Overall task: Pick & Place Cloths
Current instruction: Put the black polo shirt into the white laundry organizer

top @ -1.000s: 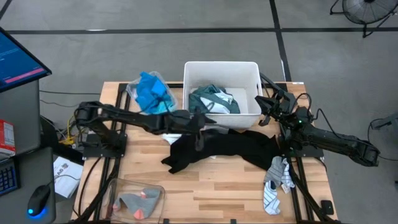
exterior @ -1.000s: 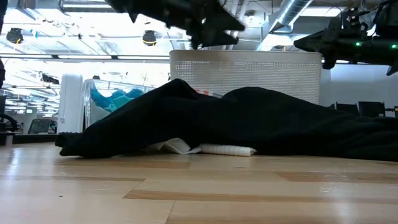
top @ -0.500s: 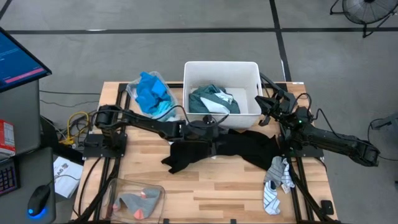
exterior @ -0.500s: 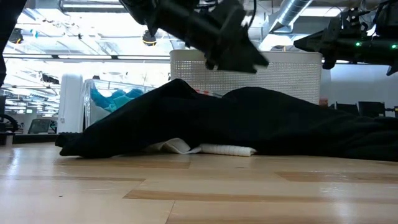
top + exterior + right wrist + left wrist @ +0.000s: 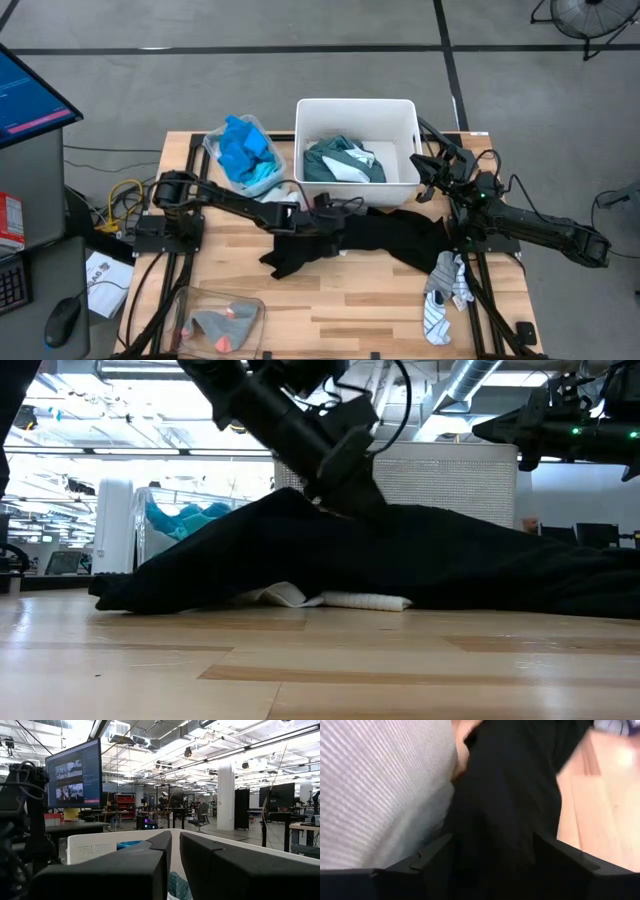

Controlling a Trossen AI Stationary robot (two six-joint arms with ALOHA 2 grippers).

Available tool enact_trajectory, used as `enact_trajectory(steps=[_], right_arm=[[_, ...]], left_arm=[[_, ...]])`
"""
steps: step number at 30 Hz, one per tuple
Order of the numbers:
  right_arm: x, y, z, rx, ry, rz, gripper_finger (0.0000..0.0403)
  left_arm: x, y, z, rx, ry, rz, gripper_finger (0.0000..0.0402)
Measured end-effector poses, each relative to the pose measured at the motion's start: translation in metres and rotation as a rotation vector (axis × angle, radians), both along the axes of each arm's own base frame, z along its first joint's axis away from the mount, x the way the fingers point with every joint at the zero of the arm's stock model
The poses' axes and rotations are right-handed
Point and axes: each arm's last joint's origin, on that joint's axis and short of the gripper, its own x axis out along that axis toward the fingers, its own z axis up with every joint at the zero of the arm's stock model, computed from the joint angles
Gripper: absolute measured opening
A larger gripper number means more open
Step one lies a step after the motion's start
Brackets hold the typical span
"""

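- The table (image 5: 350,300) carries everything: a white tub (image 5: 356,112) at its far middle, a clear bin (image 5: 222,150) of bright blue cloths (image 5: 243,147) to the tub's left, and another clear bin (image 5: 215,318) holding grey socks (image 5: 222,326) at the near left corner.
- The large black garment (image 5: 375,235) sprawls across the table's middle, just near of the tub; a white cloth (image 5: 340,600) peeks out beneath it in the low view.
- A teal-green cloth (image 5: 335,160) already lies inside the tub.
- Striped socks (image 5: 442,290) lie near the right edge.
- The left tool (image 5: 322,208) is down on the black garment's middle, its fingers (image 5: 427,860) spread wide with dark fabric between them, not yet clenched.
- The right tool (image 5: 432,172) waits beside the tub's right wall, fingers nearly together, grasping nothing.
- Risk: the left tool sits very close to the tub wall, so closing or lifting here could bump or drag the tub.
- Risk: the pinch may catch only one thin fold, and the heavy garment could slide free or tow the white cloth along.
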Motion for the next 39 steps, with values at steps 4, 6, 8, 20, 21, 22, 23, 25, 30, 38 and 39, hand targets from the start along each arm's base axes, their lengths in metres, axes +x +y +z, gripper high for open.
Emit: enact_trajectory(steps=[4, 6, 8, 20, 21, 22, 23, 25, 30, 38, 39], right_arm=[[0.000, 0.000, 0.000, 0.000, 0.000, 0.000, 0.0037], [0.000, 0.000, 0.000, 0.000, 0.000, 0.000, 0.0037], [0.000, 0.000, 0.000, 0.000, 0.000, 0.000, 0.0037], [0.000, 0.000, 0.000, 0.000, 0.000, 0.000, 0.0037], [0.000, 0.000, 0.000, 0.000, 0.000, 0.000, 0.0037], [0.000, 0.000, 0.000, 0.000, 0.000, 0.000, 0.0037], [0.000, 0.000, 0.000, 0.001, 0.002, 0.000, 0.0037], [0.000, 0.000, 0.000, 0.002, 0.002, 0.000, 0.0037], [0.000, 0.000, -0.001, 0.004, 0.006, 0.000, 0.0037], [0.000, 0.000, -0.001, 0.005, 0.008, 0.000, 0.0037], [0.000, 0.000, -0.001, 0.006, 0.010, 0.000, 0.0037]], left_arm=[[-0.005, -0.003, -0.008, -0.023, 0.026, -0.040, 0.0249], [-0.008, -0.005, -0.012, -0.024, 0.049, -0.048, 0.0238], [-0.009, -0.006, -0.014, -0.020, 0.056, -0.045, 0.0215], [-0.009, -0.008, 0.001, -0.173, -0.001, 0.041, 0.0003], [-0.010, -0.010, 0.010, -0.180, -0.019, 0.030, 0.0002], [-0.009, -0.013, 0.022, -0.187, -0.062, 0.019, 0.0002], [-0.008, -0.015, 0.037, -0.197, -0.117, 0.006, 0.0001], [-0.013, -0.016, 0.066, -0.212, -0.203, -0.005, 0.0001], [-0.038, -0.007, 0.147, -0.227, -0.550, 0.007, 0.0001], [-0.086, 0.023, 0.254, 0.000, -0.949, 0.000, 0.0000], [-0.089, 0.027, 0.268, 0.033, -0.987, 0.004, 0.0000]])
